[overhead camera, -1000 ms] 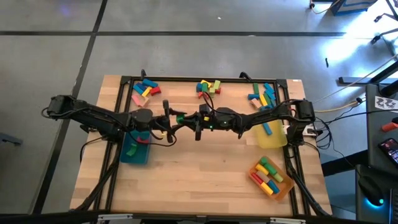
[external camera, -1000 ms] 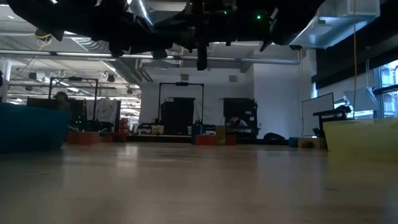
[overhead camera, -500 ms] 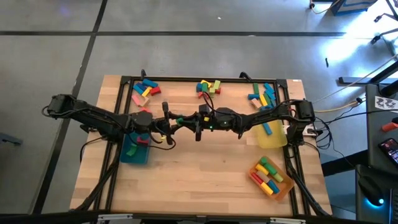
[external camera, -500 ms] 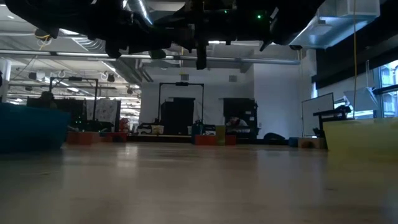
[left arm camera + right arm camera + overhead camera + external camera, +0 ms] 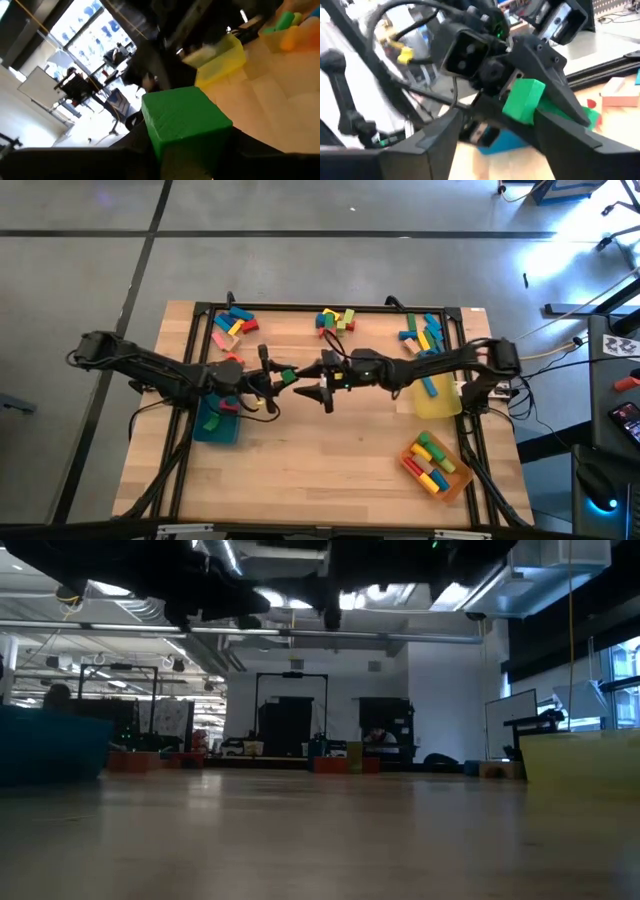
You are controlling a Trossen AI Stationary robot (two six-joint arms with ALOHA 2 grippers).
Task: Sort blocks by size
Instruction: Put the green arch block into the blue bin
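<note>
A green block [image 5: 287,375] hangs high over the middle of the table with my left gripper [image 5: 277,377] shut on it. It fills the left wrist view as a green cube [image 5: 185,120]. The right wrist view shows the same block [image 5: 522,100]. My right gripper [image 5: 322,379] stands open just to the block's right, its fingers spread apart and clear of it. More blocks lie in three piles along the far edge: left [image 5: 232,325], middle [image 5: 335,320] and right [image 5: 420,332]. My left gripper pinches the green block between its two fingers, on two opposite faces [image 5: 172,147]. The fingers [image 5: 545,65] come level from the table's left. The block is lifted clear, high above the table top.
A teal tray [image 5: 215,423] lies under the left arm with a red block in it. A yellow tray [image 5: 437,398] lies under the right arm. An orange tray [image 5: 436,464] with several blocks sits at the near right. Bare wood lies between them.
My left gripper has shut on the green block that my right gripper was holding. My right gripper has then opened, let go of the block, and drawn up and slightly toward the table's right. The block has stayed in the air at about the same place.
</note>
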